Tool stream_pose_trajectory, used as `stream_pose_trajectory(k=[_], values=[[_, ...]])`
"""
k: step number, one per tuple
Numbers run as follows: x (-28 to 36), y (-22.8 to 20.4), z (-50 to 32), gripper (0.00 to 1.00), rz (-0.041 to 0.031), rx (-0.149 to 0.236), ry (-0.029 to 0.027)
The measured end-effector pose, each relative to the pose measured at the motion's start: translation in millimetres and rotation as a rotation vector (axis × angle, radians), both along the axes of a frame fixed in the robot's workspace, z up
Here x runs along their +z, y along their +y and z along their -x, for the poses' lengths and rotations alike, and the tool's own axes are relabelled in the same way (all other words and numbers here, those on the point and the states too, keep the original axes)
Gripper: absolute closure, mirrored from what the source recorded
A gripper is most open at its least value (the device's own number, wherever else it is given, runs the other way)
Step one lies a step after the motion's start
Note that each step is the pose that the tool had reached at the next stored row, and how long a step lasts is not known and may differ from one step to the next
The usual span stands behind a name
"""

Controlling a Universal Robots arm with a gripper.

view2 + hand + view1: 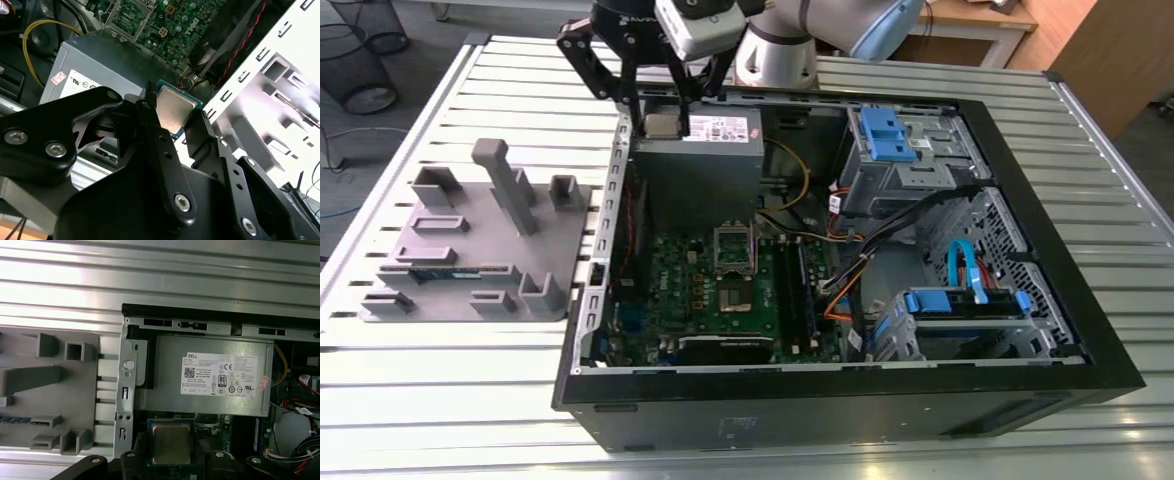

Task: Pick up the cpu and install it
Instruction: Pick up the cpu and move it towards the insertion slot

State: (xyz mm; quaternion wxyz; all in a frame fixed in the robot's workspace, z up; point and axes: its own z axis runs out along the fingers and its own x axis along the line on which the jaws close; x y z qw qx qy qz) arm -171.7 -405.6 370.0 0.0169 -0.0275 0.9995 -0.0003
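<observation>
Slatted metal table [427,400], wire bin [358,62], wooden furniture [1097,50] behind.

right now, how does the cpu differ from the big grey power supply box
Size: the cpu is a small flat square, while the power supply box is far larger and deep.
Place: the cpu is held up in the gripper, while the power supply box sits mounted inside the computer case.
Surface: the cpu has a plain shiny top with a green edge, while the power supply box carries a white label.
Both have grey metal faces.
</observation>
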Motion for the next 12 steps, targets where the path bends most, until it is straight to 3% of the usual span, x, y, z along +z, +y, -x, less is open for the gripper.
stream_pose_trajectory(k=[12], values=[[-0.1,0.0,-19.0,0.53,0.0000,0.000,0.0000]])
